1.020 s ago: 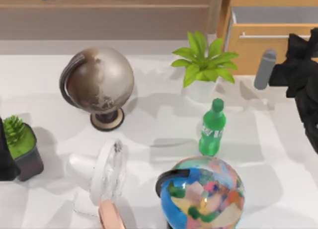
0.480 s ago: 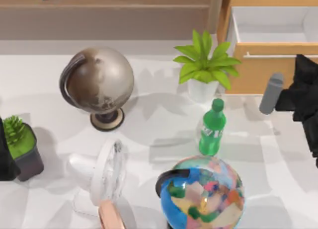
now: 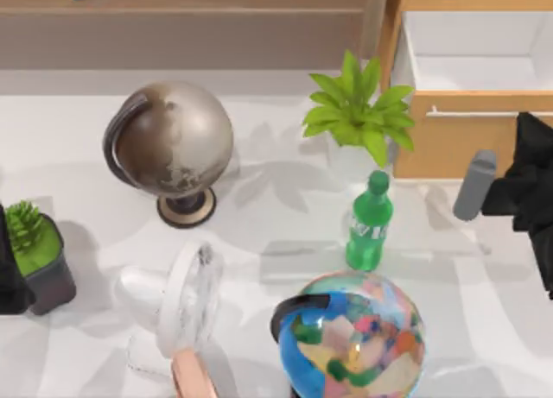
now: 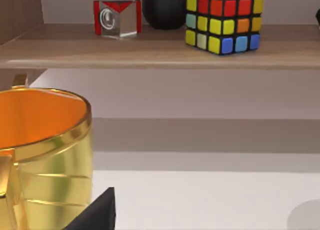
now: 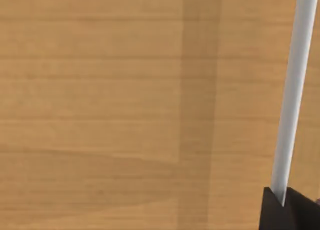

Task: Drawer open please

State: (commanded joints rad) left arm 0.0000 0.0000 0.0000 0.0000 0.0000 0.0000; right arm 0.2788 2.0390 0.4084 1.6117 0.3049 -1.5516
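- White tabletop [image 3: 259,208] carried everything; entries run from the top view's left to its right.
- Left gripper [image 3: 10,268] sat parked at the far left edge, beside a small potted succulent [image 3: 30,243]; whether its fingers were apart or together could not be told.
- Left wrist view showed a gold cup [image 4: 42,155] with an orange interior close by, and past it a brown wooden shelf [image 4: 165,50] carrying a colour cube [image 4: 223,21], a red-and-clear block [image 4: 117,18] and a dark round object [image 4: 165,8].
- Grey-brown globe [image 3: 173,143] stood left of centre; a white fan [image 3: 186,299] lay nearer the front edge.
- Leafy potted plant [image 3: 359,113] stood just beside the drawer's left corner; a green bottle [image 3: 370,224] stood upright in front of it, and a multicoloured globe [image 3: 354,337] sat at the front edge.
- Drawer [image 3: 449,143] was at the upper right, pulled out, white inner box exposed, silver bar handle [image 3: 475,113] across the tan front.
- Right gripper [image 3: 527,169] was at the far right, at the handle's end; right wrist view showed a dark fingertip [image 5: 287,210] touching the bar against the wood front. Jaws appeared clamped on the handle.
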